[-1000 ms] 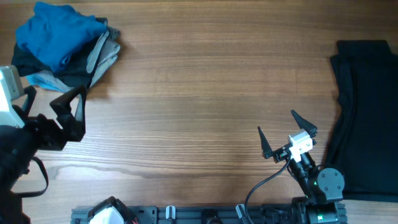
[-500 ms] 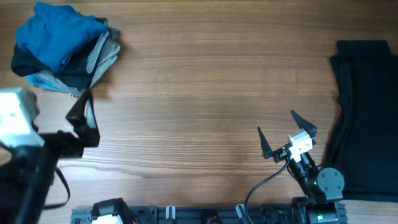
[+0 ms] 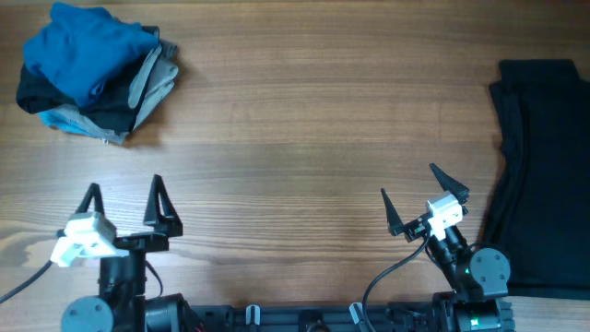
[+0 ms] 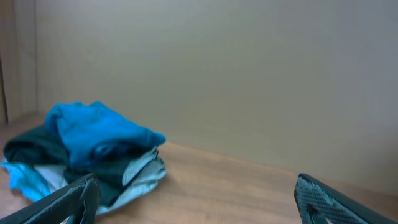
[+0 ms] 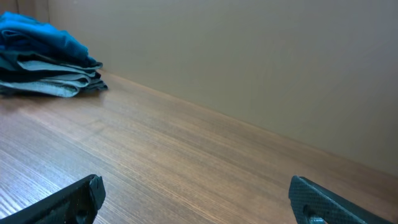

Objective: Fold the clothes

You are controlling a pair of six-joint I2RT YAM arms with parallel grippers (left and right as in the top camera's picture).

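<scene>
A heap of clothes [image 3: 88,66] lies at the table's far left corner, a medium-blue T-shirt [image 3: 83,46] on top of black, grey and light-blue garments. The heap also shows in the left wrist view [image 4: 81,149] and the right wrist view [image 5: 43,62]. A black garment [image 3: 539,166] lies flat along the right edge. My left gripper [image 3: 123,200] is open and empty near the front left edge. My right gripper [image 3: 419,189] is open and empty near the front, right of centre.
The wooden table [image 3: 304,129] runs between the heap and the black garment. A plain wall [image 4: 217,74] stands behind the table. The arm bases and a black rail [image 3: 304,318] sit along the front edge.
My left arm has come down at the front left, and its gripper now points towards the far side. The right arm has not moved.
</scene>
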